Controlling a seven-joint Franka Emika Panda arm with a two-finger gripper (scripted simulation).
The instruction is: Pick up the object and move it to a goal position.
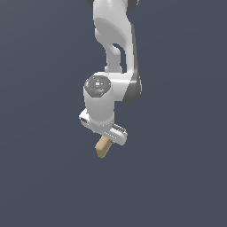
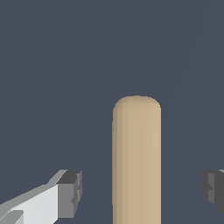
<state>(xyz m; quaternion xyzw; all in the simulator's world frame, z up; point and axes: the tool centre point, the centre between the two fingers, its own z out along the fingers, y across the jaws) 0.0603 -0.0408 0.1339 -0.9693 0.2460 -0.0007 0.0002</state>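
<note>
Dark floor; block (image 2: 136, 162) lies between spread gripper (image 2: 142, 192) fingers, untouched.

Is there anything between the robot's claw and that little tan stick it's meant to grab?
Nothing visible. In the wrist view the tan block lies between the open gripper's two dark fingertips, with a bare gap on each side. No goal marker shows.
</note>
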